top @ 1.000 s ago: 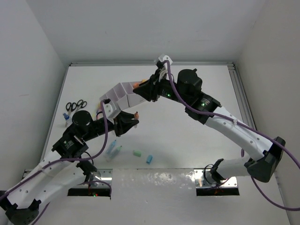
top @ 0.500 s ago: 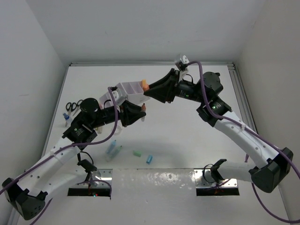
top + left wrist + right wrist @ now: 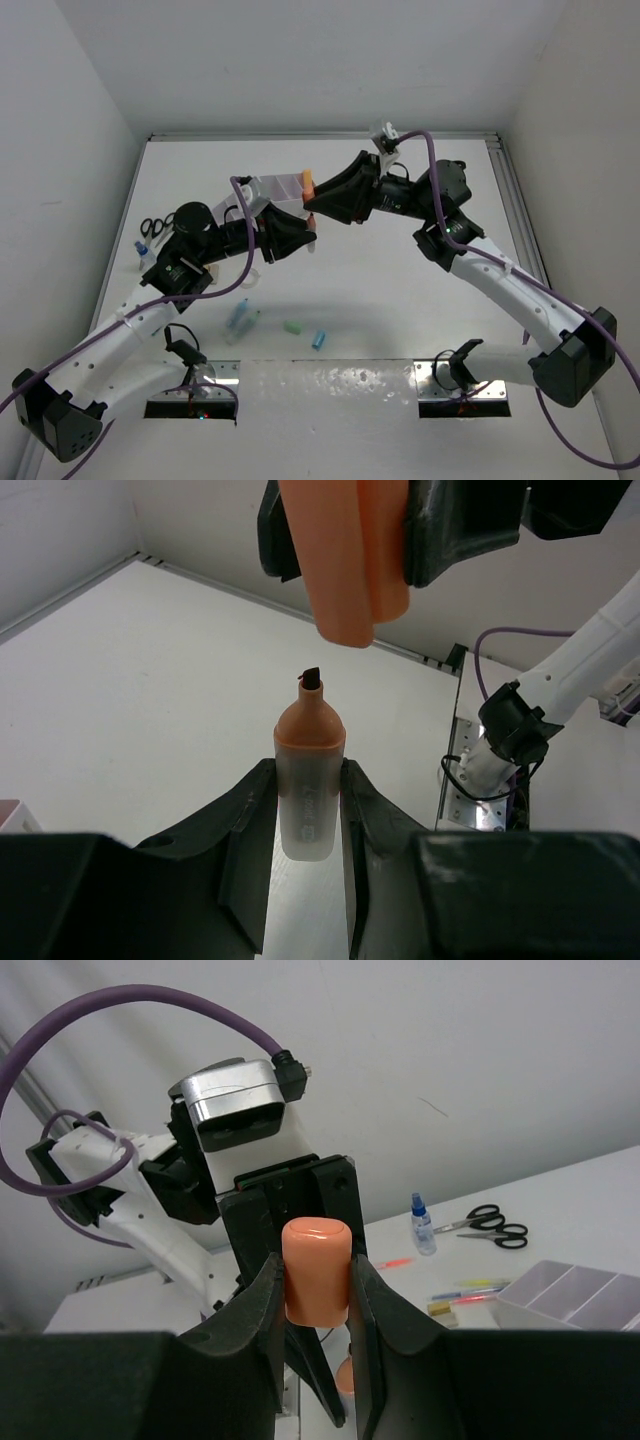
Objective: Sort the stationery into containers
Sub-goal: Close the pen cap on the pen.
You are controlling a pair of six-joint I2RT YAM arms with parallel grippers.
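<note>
Near the middle of the overhead view, the two hands meet above the counter [image 3: 400, 300]. The left hand [image 3: 308, 780] is clamped narrowly around the barrel of an uncapped orange highlighter [image 3: 311, 735], which stands upright between its fingers with the dark chisel tip pointing up. Just above that tip, at the top of the left wrist frame, hangs the orange cap [image 3: 350, 560], pinched by the right hand [image 3: 317, 1265]. Cap and tip are close but apart, with the cap sitting slightly right of the tip. The pale organiser [image 3: 272, 188] sits just beyond the two hands, in the upper centre-left. At the left edge of the overhead view lie the black scissors [image 3: 160, 225] and the blue-capped bottle [image 3: 143, 250]. A green capsule [image 3: 292, 327] and a blue capsule [image 3: 319, 339] rest in the lower centre, well apart from both hands.
</note>
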